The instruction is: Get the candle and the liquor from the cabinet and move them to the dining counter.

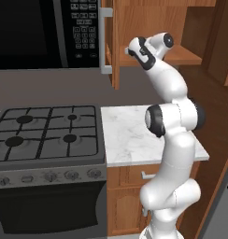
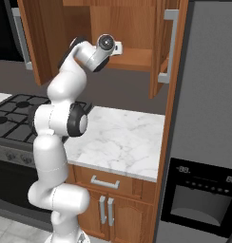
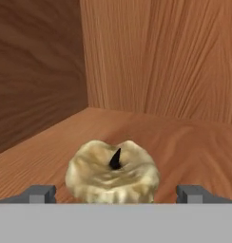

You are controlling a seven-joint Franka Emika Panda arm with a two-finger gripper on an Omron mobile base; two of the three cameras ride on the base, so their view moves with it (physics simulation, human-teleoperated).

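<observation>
The candle [image 3: 113, 171], a squat tan-gold lump with a black wick, sits on the wooden shelf [image 3: 184, 142] inside the cabinet [image 2: 137, 59]. My gripper [image 3: 116, 193] is open. Its two fingertips [image 3: 42, 193] stand on either side of the candle, level with its base and clear of its sides. In the base views my arm reaches up and my wrist [image 1: 134, 46] sits at the shelf's front edge between the open doors. The liquor and the dining counter are out of view.
The cabinet doors [image 2: 163, 47] hang open on both sides of my arm. Below are a small marble slab [image 1: 130, 135] and a gas stove [image 1: 46, 130], with a black microwave [image 1: 46, 32] above the stove. A tall grey fridge [image 2: 203, 142] stands at the right.
</observation>
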